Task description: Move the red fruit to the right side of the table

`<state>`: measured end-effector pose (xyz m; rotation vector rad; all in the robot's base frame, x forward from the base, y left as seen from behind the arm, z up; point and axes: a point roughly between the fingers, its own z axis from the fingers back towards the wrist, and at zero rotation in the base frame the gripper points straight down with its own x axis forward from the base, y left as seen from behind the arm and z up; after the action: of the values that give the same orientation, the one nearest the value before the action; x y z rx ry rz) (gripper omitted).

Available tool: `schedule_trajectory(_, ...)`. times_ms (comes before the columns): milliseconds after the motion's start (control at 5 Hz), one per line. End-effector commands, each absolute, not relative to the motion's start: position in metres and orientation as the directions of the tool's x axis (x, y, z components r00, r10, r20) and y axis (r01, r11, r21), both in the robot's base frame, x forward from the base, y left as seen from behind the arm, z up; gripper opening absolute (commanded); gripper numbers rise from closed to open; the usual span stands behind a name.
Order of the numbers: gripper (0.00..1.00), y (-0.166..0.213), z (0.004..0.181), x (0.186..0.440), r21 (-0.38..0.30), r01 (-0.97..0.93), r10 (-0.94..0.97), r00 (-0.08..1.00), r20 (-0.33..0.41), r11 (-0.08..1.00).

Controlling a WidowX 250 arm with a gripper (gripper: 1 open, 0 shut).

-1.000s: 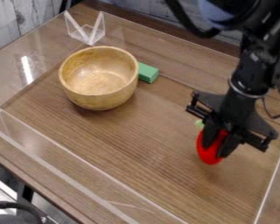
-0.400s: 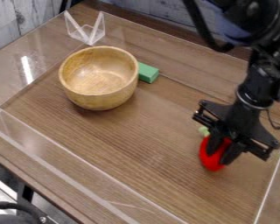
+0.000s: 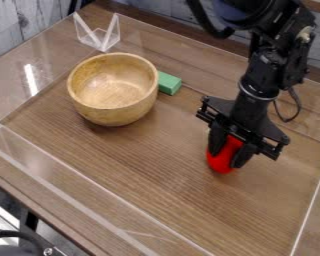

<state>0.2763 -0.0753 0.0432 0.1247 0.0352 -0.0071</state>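
Note:
The red fruit (image 3: 223, 161) is small and bright red, and stands low on the brown wood-grain table (image 3: 136, 170), right of centre. My gripper (image 3: 231, 152) points straight down over it. Its black fingers (image 3: 215, 138) reach down on either side of the fruit's top and hide the leafy cap. The jaws stand close around the fruit, but the view does not show whether they still press on it. The fruit's underside looks to be at the tabletop.
A wooden bowl (image 3: 113, 88) sits at the back left, with a flat green block (image 3: 168, 84) just to its right. Clear plastic walls (image 3: 310, 215) edge the table on all sides. A clear folded piece (image 3: 95, 31) stands at the far back.
My gripper and the red fruit have shifted left and slightly toward the back of the table. The bowl and green block have stayed put.

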Motion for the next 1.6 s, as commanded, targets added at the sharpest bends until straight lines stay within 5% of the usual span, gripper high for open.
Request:
schedule_trajectory(0,0.0,-0.086,0.068,0.277,0.109,0.025,-0.029,0.999,0.03,0.994)
schedule_trajectory(600,0.0,-0.095,0.062,0.29,0.112,0.127,-0.129,0.992,0.004,0.985)
schedule_trajectory(800,1.0,-0.087,0.07,0.29,0.096,0.145,-0.146,0.989,0.003,0.985)
schedule_trajectory(1400,1.0,-0.081,0.096,0.304,0.056,-0.017,0.016,1.0,0.015,0.998)
